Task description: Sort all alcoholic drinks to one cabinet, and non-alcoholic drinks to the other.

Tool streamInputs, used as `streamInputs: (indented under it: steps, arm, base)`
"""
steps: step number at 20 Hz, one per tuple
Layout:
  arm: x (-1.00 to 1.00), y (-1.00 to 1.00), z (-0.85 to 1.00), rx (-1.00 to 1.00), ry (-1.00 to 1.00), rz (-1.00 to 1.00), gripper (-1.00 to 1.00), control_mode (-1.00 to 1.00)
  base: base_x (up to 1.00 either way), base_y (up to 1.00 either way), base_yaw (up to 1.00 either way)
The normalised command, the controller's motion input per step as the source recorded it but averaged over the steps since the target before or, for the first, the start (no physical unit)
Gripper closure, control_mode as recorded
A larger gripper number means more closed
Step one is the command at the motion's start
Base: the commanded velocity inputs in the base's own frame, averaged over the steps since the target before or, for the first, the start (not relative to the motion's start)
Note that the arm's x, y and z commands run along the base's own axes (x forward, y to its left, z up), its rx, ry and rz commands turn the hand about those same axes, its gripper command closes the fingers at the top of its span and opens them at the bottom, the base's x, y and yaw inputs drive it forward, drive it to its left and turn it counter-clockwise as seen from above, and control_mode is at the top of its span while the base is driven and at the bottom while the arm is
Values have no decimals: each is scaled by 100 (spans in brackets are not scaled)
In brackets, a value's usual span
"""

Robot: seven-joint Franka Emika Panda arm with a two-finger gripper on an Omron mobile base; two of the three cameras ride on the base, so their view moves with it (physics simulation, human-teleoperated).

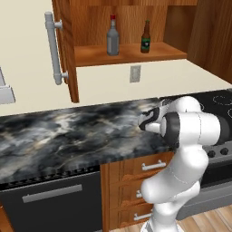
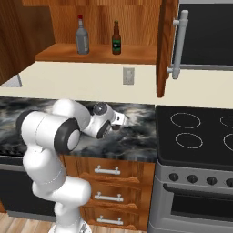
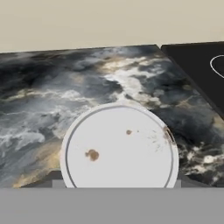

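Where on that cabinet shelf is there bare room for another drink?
The shelf is bare right of the beer bottle and left of the grey bottle, up to the open door. The gap between the bottles is narrower.

I'm seeing glossy dark marble countertop (image 3: 52,100) — pale veins, smooth sheen. Cup lid (image 3: 119,148) at six o'clock looks matt pale plastic, brown-speckled. Cabinet (image 1: 131,52) — warm reddish wood grain, handle (image 1: 53,47) dull grey metal.
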Motion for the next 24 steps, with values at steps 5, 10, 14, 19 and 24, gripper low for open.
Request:
streamInputs:
  steps: [5,10,14,19,24]
  arm:
    - [-29,0,69,0,-4,8,100,-100]
    - [-41,0,65,0,1,7,100,-100]
    - [-45,9,54,-4,6,5,100,-100]
    - [-44,18,51,-5,10,4,100,-100]
    - [-50,12,41,-4,2,3,100,-100]
  base:
    - [0,0,0]
    - [0,0,0]
    - [0,0,0]
    - [0,0,0]
    - [0,0,0]
